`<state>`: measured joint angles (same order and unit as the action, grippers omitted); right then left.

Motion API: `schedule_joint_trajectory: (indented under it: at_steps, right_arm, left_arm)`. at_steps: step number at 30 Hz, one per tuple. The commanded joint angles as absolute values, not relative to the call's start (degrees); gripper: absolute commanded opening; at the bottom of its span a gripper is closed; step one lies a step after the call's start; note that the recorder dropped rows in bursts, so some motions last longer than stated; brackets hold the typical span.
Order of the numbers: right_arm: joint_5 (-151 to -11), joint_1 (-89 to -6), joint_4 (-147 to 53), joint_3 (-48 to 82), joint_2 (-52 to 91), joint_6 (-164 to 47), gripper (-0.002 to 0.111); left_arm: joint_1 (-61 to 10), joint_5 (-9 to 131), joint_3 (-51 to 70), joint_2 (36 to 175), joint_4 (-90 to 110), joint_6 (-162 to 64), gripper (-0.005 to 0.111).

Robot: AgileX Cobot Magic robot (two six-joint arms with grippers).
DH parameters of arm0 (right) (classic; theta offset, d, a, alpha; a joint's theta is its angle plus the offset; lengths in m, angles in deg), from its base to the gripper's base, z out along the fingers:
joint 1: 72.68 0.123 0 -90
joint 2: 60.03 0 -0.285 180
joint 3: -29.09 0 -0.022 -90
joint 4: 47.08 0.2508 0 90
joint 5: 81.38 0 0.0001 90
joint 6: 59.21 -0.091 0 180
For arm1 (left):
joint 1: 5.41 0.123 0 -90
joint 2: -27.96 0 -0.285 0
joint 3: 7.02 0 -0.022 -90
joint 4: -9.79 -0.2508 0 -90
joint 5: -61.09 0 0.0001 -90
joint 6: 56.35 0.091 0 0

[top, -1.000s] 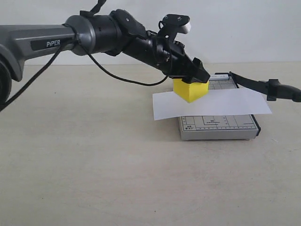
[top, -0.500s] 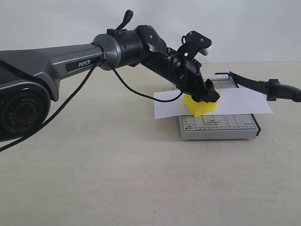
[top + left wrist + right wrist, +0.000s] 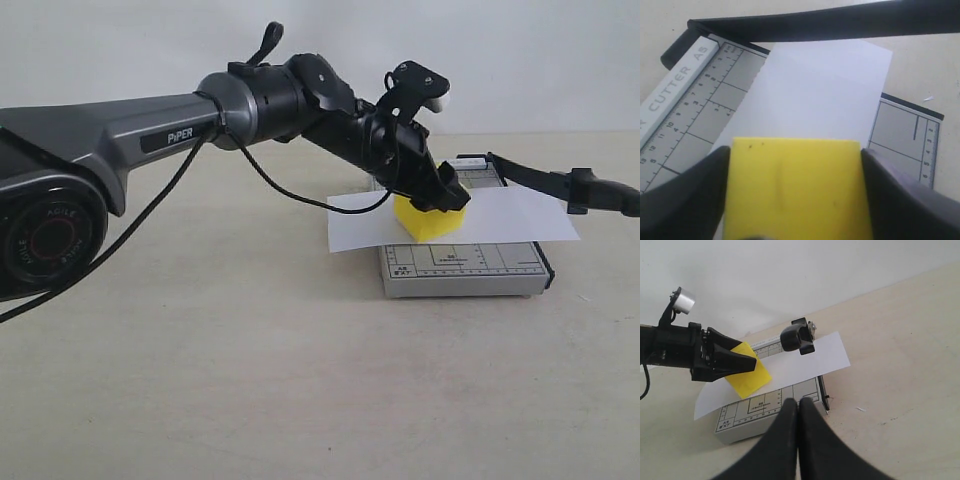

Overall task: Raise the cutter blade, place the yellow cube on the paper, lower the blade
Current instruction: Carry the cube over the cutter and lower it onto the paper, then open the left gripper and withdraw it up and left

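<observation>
The yellow cube (image 3: 432, 222) rests on the white paper (image 3: 510, 218), which lies across the grey cutter board (image 3: 470, 268). My left gripper (image 3: 437, 203) is shut on the cube, one finger against each side of it (image 3: 795, 190). The cutter blade (image 3: 545, 180) is raised, slanting up over the paper's right end to its thick handle (image 3: 796, 338). In the right wrist view my right gripper (image 3: 798, 407) hovers shut and empty off to the right of the board, facing the cube (image 3: 747, 375) and the paper (image 3: 810, 360). The right arm does not show in the exterior view.
The beige table (image 3: 250, 370) spreads around the cutter. The left arm's cable (image 3: 290, 190) hangs in a loop just left of the paper. The paper overhangs the board on both sides.
The left arm reached right and brought the cube down from above the paper's left part onto the paper over the board. In the last half second it barely moved. The blade stayed raised.
</observation>
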<state>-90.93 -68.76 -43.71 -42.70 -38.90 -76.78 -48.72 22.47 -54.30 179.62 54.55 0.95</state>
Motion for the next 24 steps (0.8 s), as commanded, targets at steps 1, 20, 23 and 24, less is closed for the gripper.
schedule_joint_trajectory:
  at_steps: [1, 20, 23, 24]
  right_arm:
    - [-90.6, -68.7, -43.9, -42.9, -39.0, -77.0, 0.000]
    - [-90.8, -68.7, -43.9, -42.9, -39.0, -77.1, 0.000]
    - [-90.8, -68.7, -43.9, -42.9, -39.0, -77.1, 0.000]
    - [-90.8, -68.7, -43.9, -42.9, -39.0, -77.1, 0.000]
  left_arm:
    - [-48.7, 24.9, -54.8, 179.6, 56.4, 1.0, 0.081]
    - [-47.0, 17.4, -55.0, 165.0, 44.8, -19.0, 0.043]
    - [-47.0, 13.3, -55.0, 161.8, 40.7, -21.9, 0.016]
    - [-47.0, 12.3, -55.0, 160.9, 40.1, -22.4, 0.006]
